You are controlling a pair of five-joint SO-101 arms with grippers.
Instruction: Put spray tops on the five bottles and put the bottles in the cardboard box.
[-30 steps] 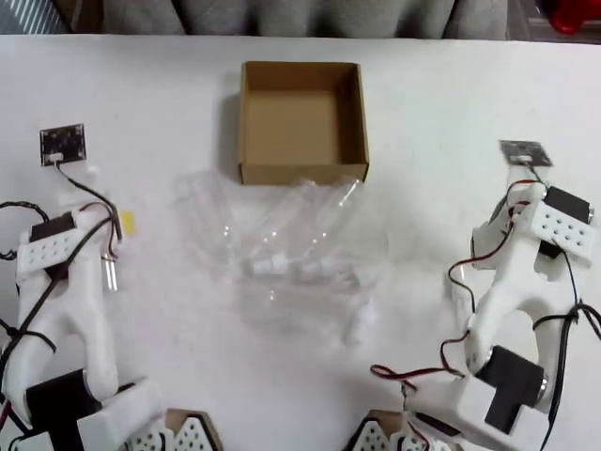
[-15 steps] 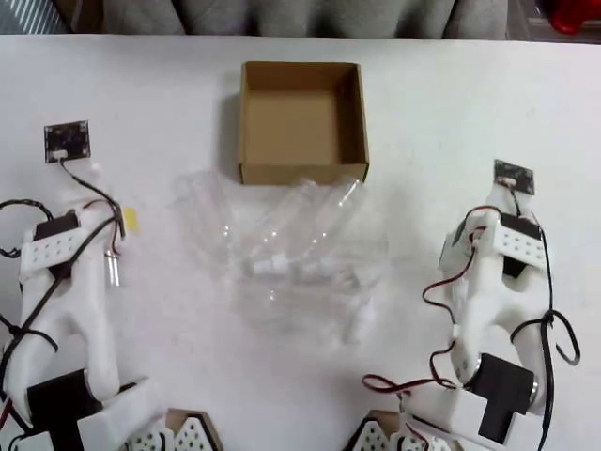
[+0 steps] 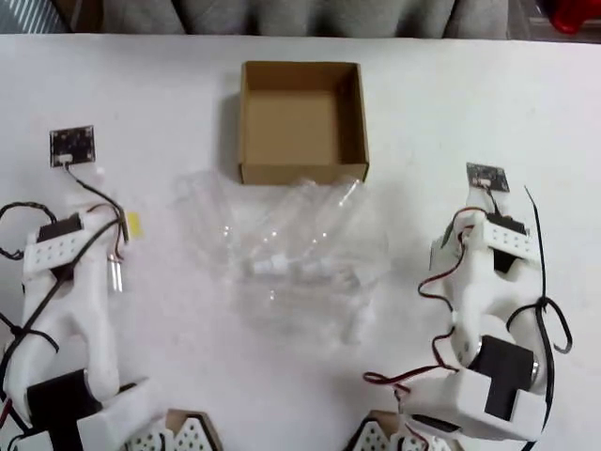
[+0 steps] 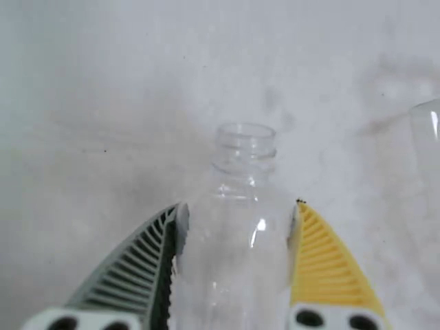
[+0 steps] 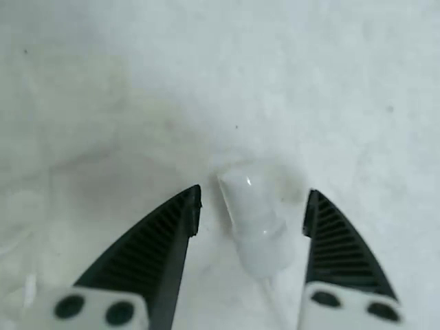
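Where the white tabletop [image 3: 470, 85] ends at the top of the high view, a grey strip of the room shows behind it, with a red object [image 3: 575, 13] in the upper right corner. A square brown cardboard box [image 3: 300, 173] stands open at upper centre. Just below it, mid-frame, lies a heap of clear plastic bottles and spray tops [image 3: 291, 254]. One white arm [image 3: 66, 282] stands at the left edge and the other arm [image 3: 484, 282] at the right.

The left pincer [image 4: 240, 206] is clenched on a clear plastic bottle [image 4: 237, 240]. Its grey finger [image 4: 137, 275] and yellow finger [image 4: 323, 261] press the bottle's shoulders from either side, and the open neck reaches beyond their tips. The right pincer [image 5: 254, 192] is released, its black fingers [image 5: 158, 254] spread wide. A translucent white spray top [image 5: 256, 220] lies on the table between them, touching neither.
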